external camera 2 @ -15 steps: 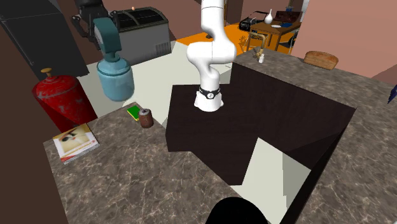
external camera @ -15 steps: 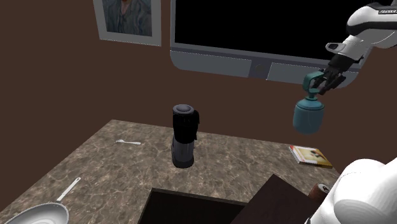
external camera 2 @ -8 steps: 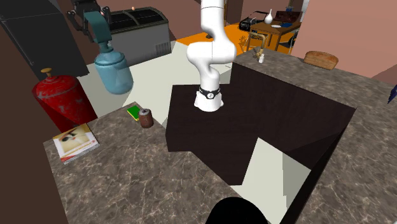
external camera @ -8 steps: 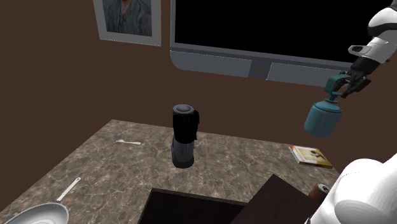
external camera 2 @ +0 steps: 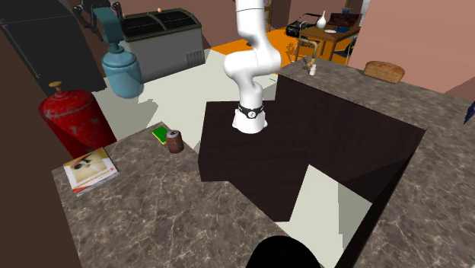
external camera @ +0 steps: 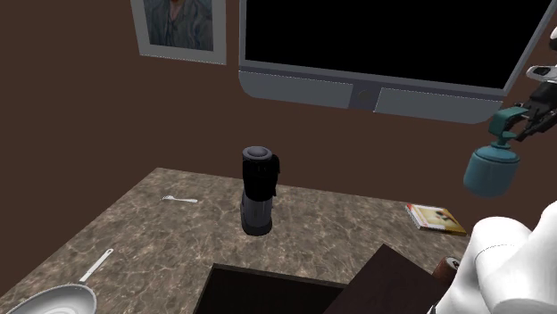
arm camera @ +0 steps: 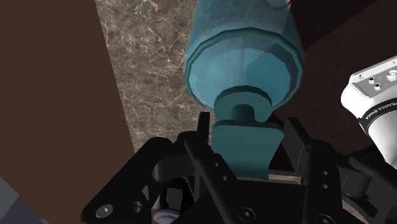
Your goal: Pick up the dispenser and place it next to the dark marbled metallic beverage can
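A teal dispenser (external camera: 491, 171) hangs in the air, high over the counter at the shoulder view's right edge. My gripper (external camera: 527, 118) is shut on its pump head, and the bottle dangles below, a little tilted. In the wrist view the fingers (arm camera: 203, 129) clasp the teal pump head on both sides, with the dispenser body (arm camera: 245, 51) beyond them. From the second exterior view, the dispenser (external camera 2: 122, 72) hangs under my gripper (external camera 2: 106, 19), above and behind the dark beverage can (external camera 2: 175, 141). That can (external camera: 446, 266) stands upright on the marbled counter beside the stand.
A green block (external camera 2: 160, 134) lies next to the can, and a book (external camera 2: 90, 169) lies near a red tank (external camera 2: 72, 118). On the counter are a black blender (external camera: 259, 190), a fork (external camera: 178, 198) and a pan (external camera: 54, 301). The dark stand (external camera 2: 304, 145) takes up the counter's middle.
My gripper has carried the dispenser steadily toward the shoulder view's right and slightly lower; in the second exterior view it moved up and left. The grip stayed shut.
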You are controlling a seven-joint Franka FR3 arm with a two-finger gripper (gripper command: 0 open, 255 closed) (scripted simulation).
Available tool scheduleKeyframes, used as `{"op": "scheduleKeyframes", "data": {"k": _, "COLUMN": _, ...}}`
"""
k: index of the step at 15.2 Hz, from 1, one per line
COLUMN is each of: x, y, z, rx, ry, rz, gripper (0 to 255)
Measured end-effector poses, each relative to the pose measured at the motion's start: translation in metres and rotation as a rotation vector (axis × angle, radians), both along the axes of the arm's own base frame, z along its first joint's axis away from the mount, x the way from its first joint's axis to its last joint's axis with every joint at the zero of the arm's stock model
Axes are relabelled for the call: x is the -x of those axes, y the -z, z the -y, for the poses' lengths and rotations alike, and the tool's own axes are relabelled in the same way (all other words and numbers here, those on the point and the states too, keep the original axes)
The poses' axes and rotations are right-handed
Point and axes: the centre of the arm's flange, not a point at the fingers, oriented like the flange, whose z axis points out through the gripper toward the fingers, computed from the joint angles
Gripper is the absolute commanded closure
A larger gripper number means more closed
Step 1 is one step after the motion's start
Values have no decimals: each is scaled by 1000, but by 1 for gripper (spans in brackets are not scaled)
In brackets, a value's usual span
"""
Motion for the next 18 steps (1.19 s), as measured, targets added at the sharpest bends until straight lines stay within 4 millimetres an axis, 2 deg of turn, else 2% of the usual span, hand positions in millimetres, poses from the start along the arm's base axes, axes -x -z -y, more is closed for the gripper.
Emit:
{"op": "scheduleKeyframes", "data": {"k": 4, "x": 43, "y": 2, "z": 29, "rx": 2, "ry": -2, "rz": 2, "gripper": 255}}
{"op": "scheduleKeyframes", "data": {"k": 6, "x": 51, "y": 8, "z": 36, "rx": 0, "ry": -1, "rz": 0, "gripper": 255}}
{"op": "scheduleKeyframes", "data": {"k": 18, "x": 54, "y": 72, "z": 40, "rx": -1, "ry": -2, "rz": -2, "gripper": 255}}
